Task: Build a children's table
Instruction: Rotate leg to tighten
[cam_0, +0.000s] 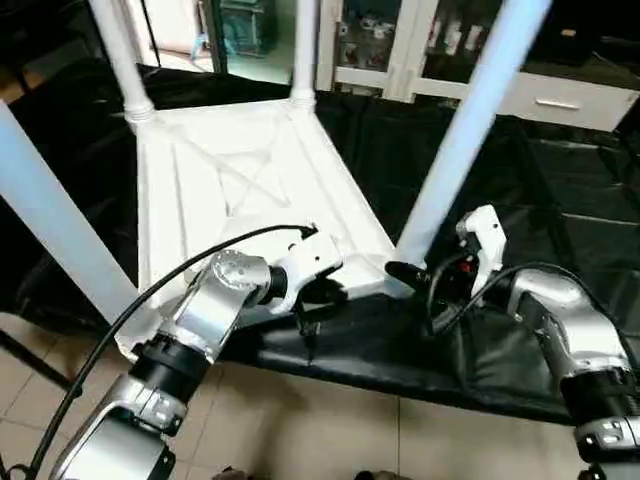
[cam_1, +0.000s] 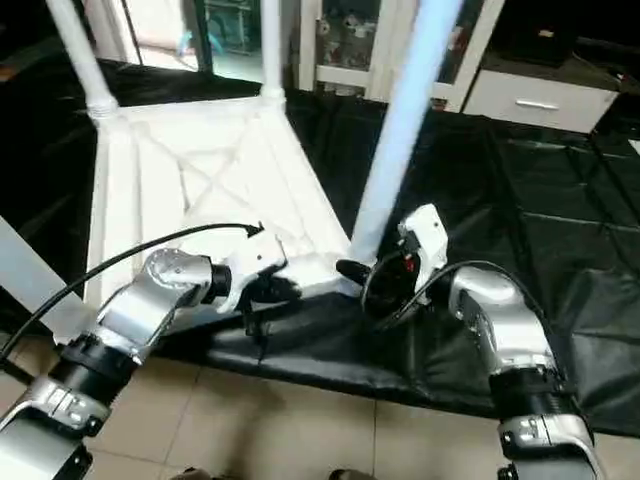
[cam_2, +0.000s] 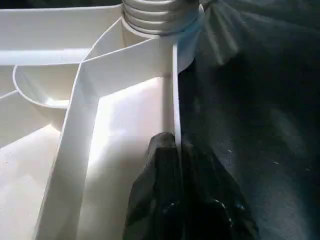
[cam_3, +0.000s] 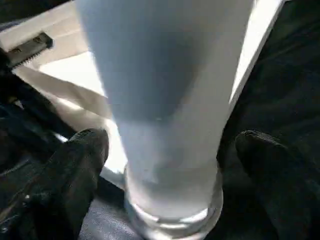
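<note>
The children's table (cam_0: 250, 190) lies upside down on the bench (cam_0: 560, 200), legs up. Left pincer (cam_2: 175, 150) is clamped on its rim; right pincer (cam_3: 165, 165) stands apart around the nearest leg (cam_0: 455, 150). Light, stiff, slippery plastic: hold low by the socket.

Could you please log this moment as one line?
stage: white plastic table top upside down, four legs up | left gripper: shut on rim | right gripper: open around near-right white tube leg
</note>
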